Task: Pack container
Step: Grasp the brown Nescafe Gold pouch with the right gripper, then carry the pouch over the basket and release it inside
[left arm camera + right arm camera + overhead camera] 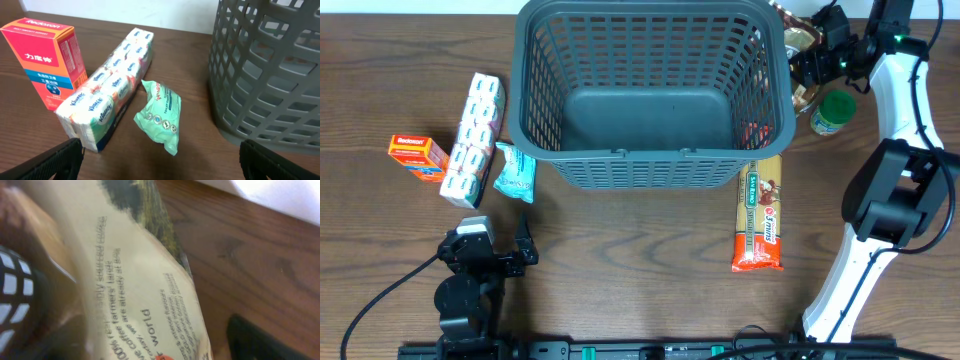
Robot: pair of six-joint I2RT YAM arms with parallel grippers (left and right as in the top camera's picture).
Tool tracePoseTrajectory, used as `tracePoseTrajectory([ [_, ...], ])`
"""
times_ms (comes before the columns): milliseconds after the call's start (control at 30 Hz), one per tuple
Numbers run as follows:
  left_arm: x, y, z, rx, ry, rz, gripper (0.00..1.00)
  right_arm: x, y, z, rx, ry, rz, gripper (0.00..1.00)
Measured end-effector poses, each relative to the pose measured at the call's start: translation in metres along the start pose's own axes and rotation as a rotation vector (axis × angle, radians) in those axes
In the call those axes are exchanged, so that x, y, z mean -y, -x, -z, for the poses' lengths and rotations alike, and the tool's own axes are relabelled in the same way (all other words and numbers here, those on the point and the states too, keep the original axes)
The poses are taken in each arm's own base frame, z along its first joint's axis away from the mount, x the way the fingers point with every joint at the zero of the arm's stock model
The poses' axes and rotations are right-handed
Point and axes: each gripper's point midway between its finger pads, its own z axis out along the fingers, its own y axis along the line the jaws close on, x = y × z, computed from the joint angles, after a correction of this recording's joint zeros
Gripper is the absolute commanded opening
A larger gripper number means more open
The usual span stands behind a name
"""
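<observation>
Overhead, the container (650, 153) sits at the middle of the desk's far edge, a dark grey basket with slotted sides and a bare solid floor. Off its left wall lie three things in a loose group: a long pack of tissues (472, 140), an orange box (418, 156) nearer the left edge, and a green wipes packet (514, 172) just beside the basket's near-left corner. A long pasta packet (760, 215) lies lengthwise off the basket's near-right corner. A green-lidded jar (833, 112) stands close to the right wall.

The left gripper (523, 248) is held raised near the desk's near-left corner, well apart from the basket. Left wrist view shows its fingertips (65, 155) spread wide at the bottom corners of the picture with nothing between them. Ahead of them are the tissues (110, 95), the box (45, 60) standing upright, the wipes (161, 117) and the basket wall (270, 75).

The right gripper (812, 65) reaches to the far-right corner, up against a coffee bag (792, 45) beside the basket's far-right corner. Right wrist view is filled by the blurred bag (130, 280), with one dark finger (260, 340) showing at the lower right. That hand is not clamped on the bag; whether it is closing cannot be told
</observation>
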Motion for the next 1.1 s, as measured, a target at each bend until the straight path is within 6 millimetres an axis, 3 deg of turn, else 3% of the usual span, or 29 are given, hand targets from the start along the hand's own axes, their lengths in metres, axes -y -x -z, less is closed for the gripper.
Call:
tracePoseTrajectory([
  [133, 0.000, 0.000, 0.000, 0.000, 0.000, 0.000, 0.98, -0.001, 0.001, -0.002, 0.003, 0.001, 0.004, 0.22],
  [267, 0.000, 0.000, 0.000, 0.000, 0.000, 0.000, 0.98, -0.004, 0.004, -0.005, 0.012, 0.009, -0.016, 0.03],
  [567, 0.000, 0.000, 0.000, 0.000, 0.000, 0.000, 0.98, 0.007, 0.016, -0.004, 0.059, -0.042, -0.092, 0.01],
  [700, 0.000, 0.000, 0.000, 0.000, 0.000, 0.000, 0.98, 0.016, 0.024, 0.008, 0.075, -0.107, -0.135, 0.01],
  [800, 0.000, 0.000, 0.000, 0.000, 0.000, 0.000, 0.98, 0.018, 0.038, 0.032, 0.110, -0.160, -0.158, 0.01],
  [900, 0.000, 0.000, 0.000, 0.000, 0.000, 0.000, 0.98, 0.015, 0.067, 0.072, 0.190, -0.207, -0.168, 0.01],
  [1100, 0.000, 0.000, 0.000, 0.000, 0.000, 0.000, 0.98, -0.020, 0.137, 0.197, 0.441, -0.276, -0.163, 0.01],
])
